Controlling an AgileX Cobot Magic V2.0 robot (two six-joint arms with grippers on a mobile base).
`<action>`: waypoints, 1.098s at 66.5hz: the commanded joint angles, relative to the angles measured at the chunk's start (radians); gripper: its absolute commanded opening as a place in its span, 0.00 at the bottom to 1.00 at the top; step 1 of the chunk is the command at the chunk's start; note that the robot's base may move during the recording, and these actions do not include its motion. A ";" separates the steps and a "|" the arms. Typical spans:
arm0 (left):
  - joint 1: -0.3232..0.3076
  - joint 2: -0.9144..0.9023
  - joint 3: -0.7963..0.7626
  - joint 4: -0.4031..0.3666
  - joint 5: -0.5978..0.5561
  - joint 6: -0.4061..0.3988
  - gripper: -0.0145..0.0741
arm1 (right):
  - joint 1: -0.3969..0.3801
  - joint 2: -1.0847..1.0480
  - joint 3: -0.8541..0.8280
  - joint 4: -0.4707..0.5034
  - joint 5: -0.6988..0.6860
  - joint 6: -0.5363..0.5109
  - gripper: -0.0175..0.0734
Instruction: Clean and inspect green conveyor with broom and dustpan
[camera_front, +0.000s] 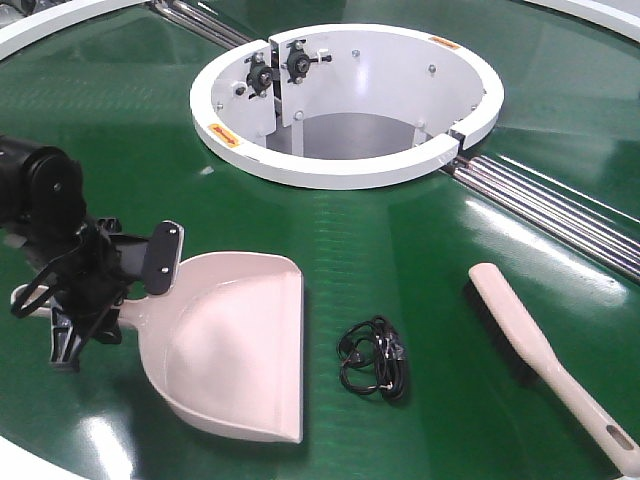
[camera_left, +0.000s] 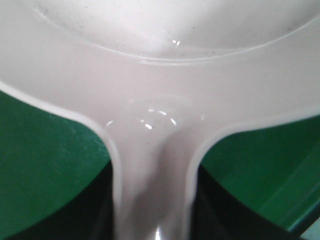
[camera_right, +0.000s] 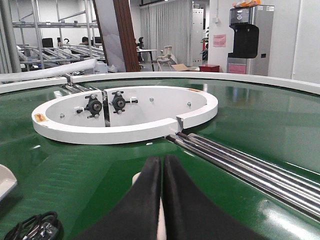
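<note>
The pale beige dustpan (camera_front: 235, 350) lies on the green conveyor (camera_front: 400, 250) at the left, mouth towards the right. My left gripper (camera_front: 135, 285) is at its handle. In the left wrist view the handle (camera_left: 152, 190) runs between the two dark fingers, which press on both its sides, so my left gripper (camera_left: 152, 215) is shut on it. The beige broom (camera_front: 545, 350) lies on the belt at the right, bristles down. My right gripper (camera_right: 161, 165) is out of the front view. Its black fingers are shut together and point level, high over the belt and short of the broom (camera_right: 136, 176), which shows beneath them.
A coiled black cable (camera_front: 373, 358) lies on the belt between dustpan and broom, and also shows in the right wrist view (camera_right: 30, 227). The white ring housing (camera_front: 340, 170) stands behind, with steel rollers (camera_front: 560, 215) running off to the right. The belt's white rim (camera_front: 40, 465) is at the near left.
</note>
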 joint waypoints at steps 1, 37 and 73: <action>-0.009 -0.012 -0.080 -0.010 0.024 -0.034 0.16 | -0.005 -0.011 0.022 0.000 -0.073 -0.007 0.18; -0.009 0.088 -0.140 0.064 0.059 -0.039 0.16 | -0.005 -0.011 0.022 0.000 -0.073 -0.007 0.18; -0.009 0.088 -0.140 0.070 0.013 -0.039 0.16 | -0.005 -0.011 0.022 0.000 -0.073 -0.007 0.18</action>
